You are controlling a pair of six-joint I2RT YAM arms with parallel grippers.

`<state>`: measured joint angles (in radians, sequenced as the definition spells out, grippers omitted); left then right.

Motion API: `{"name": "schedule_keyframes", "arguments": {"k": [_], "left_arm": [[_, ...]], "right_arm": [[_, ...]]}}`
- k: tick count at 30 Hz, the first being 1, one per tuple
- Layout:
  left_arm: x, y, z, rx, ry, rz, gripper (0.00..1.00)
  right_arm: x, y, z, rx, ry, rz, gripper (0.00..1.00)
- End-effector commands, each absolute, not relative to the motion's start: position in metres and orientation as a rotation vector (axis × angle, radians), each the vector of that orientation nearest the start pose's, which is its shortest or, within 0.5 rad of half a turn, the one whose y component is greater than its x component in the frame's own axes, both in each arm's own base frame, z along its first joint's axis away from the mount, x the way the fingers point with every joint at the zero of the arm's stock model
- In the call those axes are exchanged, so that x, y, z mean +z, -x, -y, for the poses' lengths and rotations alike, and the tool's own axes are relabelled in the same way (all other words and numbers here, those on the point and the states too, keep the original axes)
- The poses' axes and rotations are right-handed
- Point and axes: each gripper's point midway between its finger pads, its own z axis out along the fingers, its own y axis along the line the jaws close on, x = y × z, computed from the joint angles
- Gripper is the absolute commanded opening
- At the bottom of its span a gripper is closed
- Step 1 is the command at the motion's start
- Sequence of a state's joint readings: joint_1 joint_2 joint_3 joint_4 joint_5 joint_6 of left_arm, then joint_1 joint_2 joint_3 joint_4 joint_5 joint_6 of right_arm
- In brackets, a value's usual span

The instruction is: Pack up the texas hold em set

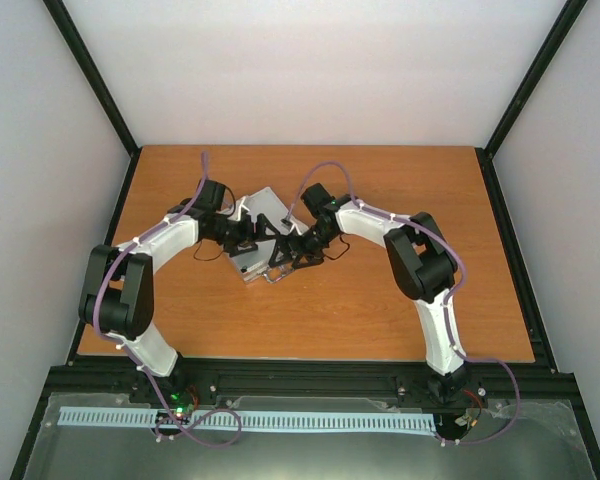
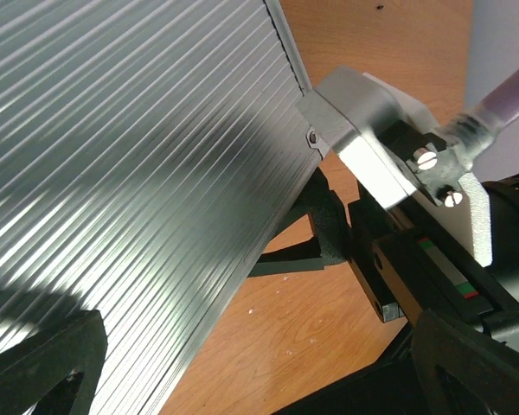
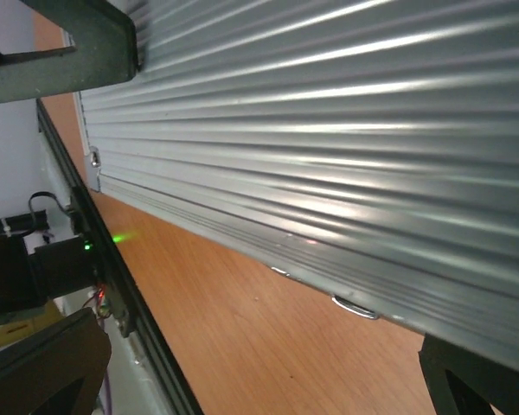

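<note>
White-black arms (image 1: 165,238), seemingly purple cables (image 2: 509,92)

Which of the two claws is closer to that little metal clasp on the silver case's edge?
Right. The clasp sits just ahead of the right gripper, between its open fingers; the left gripper is above the case.

- No legible text, brand, number or sign in any view.
- Ribbed case (image 2: 138,173): bare silver metal, no lettering visible.
- Black housing (image 2: 398,268) beside the case: thin green-and-red strip (image 2: 447,270), no characters readable on it.
</note>
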<state>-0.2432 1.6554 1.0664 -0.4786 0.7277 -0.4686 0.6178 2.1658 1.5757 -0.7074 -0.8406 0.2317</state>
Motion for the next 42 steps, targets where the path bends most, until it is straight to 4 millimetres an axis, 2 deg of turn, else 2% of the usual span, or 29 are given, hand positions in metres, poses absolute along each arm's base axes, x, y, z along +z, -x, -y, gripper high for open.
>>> {"name": "schedule_keyframes", "arguments": {"k": [1, 7, 10, 16, 22, 26, 34, 42], "left_arm": [[0.120, -0.347, 0.205, -1.197, 0.044, -2.669, 1.00], [0.161, -0.366, 0.208, -1.184, 0.005, -2.604, 1.00], [0.170, -0.380, 0.205, -1.189, 0.017, -2.578, 1.00], [0.143, -0.401, 0.195, -1.222, 0.138, -2.610, 1.00], [0.111, -0.399, 0.190, -1.237, 0.205, -2.674, 1.00], [0.106, -0.404, 0.187, -1.245, 0.223, -2.662, 1.00], [0.100, -0.401, 0.185, -1.242, 0.238, -2.680, 1.00], [0.096, -0.398, 0.182, -1.241, 0.252, -2.689, 1.00]], "right_arm": [[0.057, -0.308, -0.361, 1.156, 0.750, -2.838, 1.00], [0.068, -0.307, -0.357, 1.142, 0.739, -2.797, 1.00], [0.071, -0.306, -0.356, 1.139, 0.743, -2.790, 1.00], [0.085, -0.309, -0.361, 1.173, 0.750, -2.745, 1.00], [0.096, -0.306, -0.369, 1.218, 0.787, -2.706, 1.00], [0.094, -0.303, -0.375, 1.223, 0.818, -2.711, 1.00], [0.084, -0.303, -0.386, 1.221, 0.846, -2.724, 1.00], [0.061, -0.301, -0.386, 1.181, 0.853, -2.788, 1.00]]}}
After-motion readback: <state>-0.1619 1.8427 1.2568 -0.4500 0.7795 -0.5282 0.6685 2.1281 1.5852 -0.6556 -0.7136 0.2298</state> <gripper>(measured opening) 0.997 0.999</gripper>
